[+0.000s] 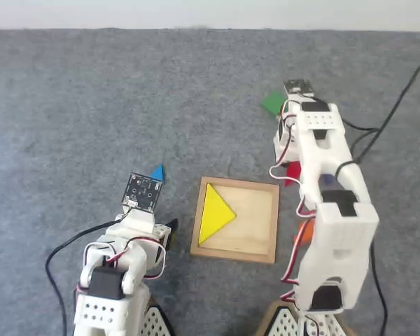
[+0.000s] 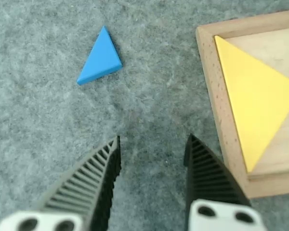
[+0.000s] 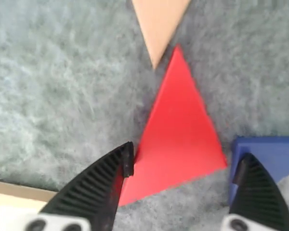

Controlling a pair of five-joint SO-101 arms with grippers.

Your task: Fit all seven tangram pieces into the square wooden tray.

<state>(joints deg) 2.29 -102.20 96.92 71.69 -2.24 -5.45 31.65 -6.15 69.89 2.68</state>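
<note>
The square wooden tray [image 1: 271, 222] lies mid-table with a yellow triangle [image 1: 215, 212] in its left half. A small blue triangle [image 2: 101, 58] lies on the carpet ahead of my open left gripper [image 2: 151, 149], and the tray's rim [image 2: 209, 72] runs beside it. My right gripper [image 3: 185, 161] is open over a red triangle [image 3: 178, 130], one finger at each side of it. A beige triangle [image 3: 159, 21] points at the red one's tip. A dark blue piece [image 3: 269, 154] lies by one finger. The right arm [image 1: 329, 189] hides most of the red piece [image 1: 291, 171].
A green piece [image 1: 272, 103] lies on the grey carpet beyond the right arm. An orange piece [image 1: 304, 231] peeks out between the tray and that arm. The left arm [image 1: 126, 266] stands near the front left, with cables trailing from both arms.
</note>
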